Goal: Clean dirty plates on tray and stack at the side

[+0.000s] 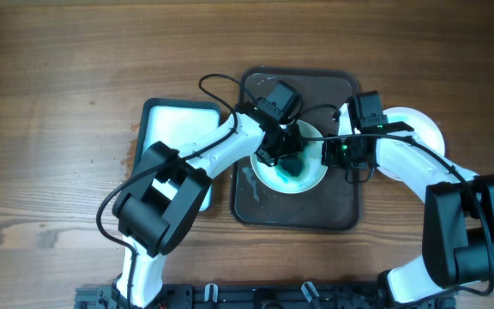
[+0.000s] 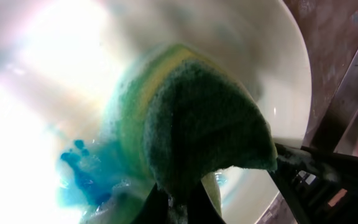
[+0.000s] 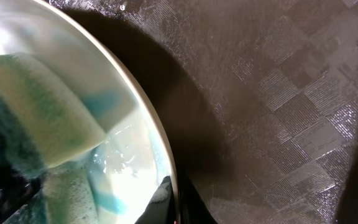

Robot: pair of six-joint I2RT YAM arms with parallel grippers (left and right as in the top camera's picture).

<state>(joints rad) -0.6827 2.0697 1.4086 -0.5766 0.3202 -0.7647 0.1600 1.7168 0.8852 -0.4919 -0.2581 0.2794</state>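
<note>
The wooden counter (image 1: pixel 58 69) carries a dark tray (image 1: pixel 333 215) at its middle. On the tray sits a white plate (image 1: pixel 314 174), smeared with blue and foam. A green-and-yellow sponge (image 2: pixel 210 124) is pressed onto the plate's inner face and is pinched in the left claw (image 2: pixel 179 205), which sits directly over the plate. The right claw (image 3: pixel 173 205) is closed on the plate's right rim. A second plate (image 1: pixel 423 124) lies just right of the tray.
</note>
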